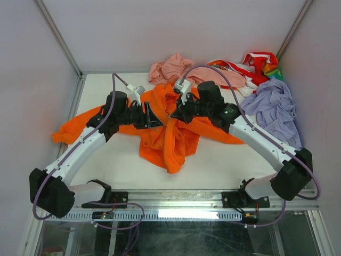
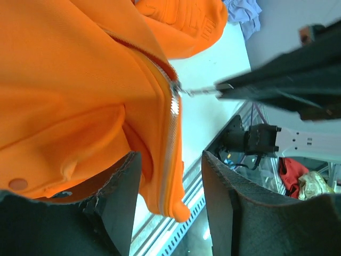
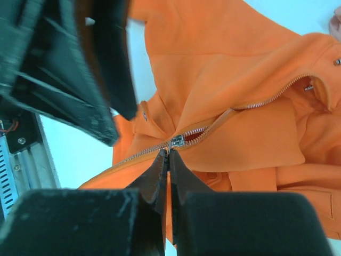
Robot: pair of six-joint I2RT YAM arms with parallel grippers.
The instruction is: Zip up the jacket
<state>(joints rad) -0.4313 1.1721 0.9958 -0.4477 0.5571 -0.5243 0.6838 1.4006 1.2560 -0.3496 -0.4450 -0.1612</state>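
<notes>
Mid-bench, nearer the far edge, the orange jacket [image 1: 176, 141] is being worked between both arms. The zipper pull [image 2: 200, 92] is being pinched by the right gripper [image 3: 168, 156], jaws closed on it. Teeth are being joined on one side of the slider [image 3: 177, 141] only. The jacket's zipper edge is just ahead of the left gripper [image 2: 170, 160], jaws apart.

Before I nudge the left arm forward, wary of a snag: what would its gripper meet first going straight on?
The jacket: its zipper edge hangs just ahead of the left gripper's open fingers, so it would likely press into orange fabric at once, though depth is unclear.
</notes>
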